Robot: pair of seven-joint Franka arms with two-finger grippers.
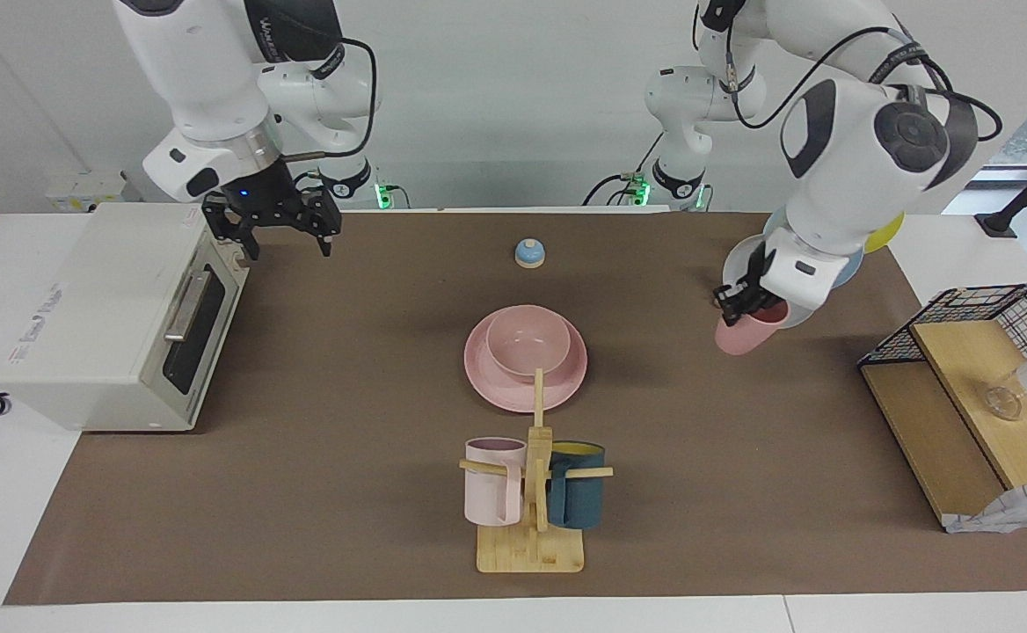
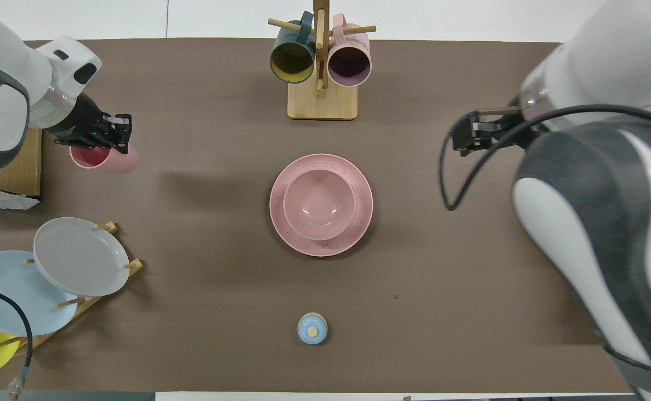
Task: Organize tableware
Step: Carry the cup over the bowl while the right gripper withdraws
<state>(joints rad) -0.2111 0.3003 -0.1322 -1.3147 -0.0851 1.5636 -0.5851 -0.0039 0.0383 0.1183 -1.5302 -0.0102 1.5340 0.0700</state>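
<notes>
Over the brown mat at my left arm's end of the desk, the small matte pink handleless tumbler cup (image 1: 745,331) hangs tilted in the air, its rim pinched between my left fingers (image 1: 736,299), which are clenched on it. I hold it by the rim so that the body stays free to go down into something, and I judge that something to be the matte pink rounded bowl (image 1: 528,341), which sits inside the wide flat matte pink plate (image 1: 487,384) at the middle of the desk. With bowl on plate, the cup looks like the one piece not yet nested.

My right fingers (image 1: 273,223) are spread wide and grasp nothing; that arm is still moving, high over the mat's edge beside the white toaster oven (image 1: 109,312), leaving the way to the stack free.

Near the stack, farther from me, stands the wooden mug tree (image 1: 533,519) with its pale pink mug (image 1: 492,482) and teal mug (image 1: 576,497), which I must avoid knocking on the way in.
</notes>
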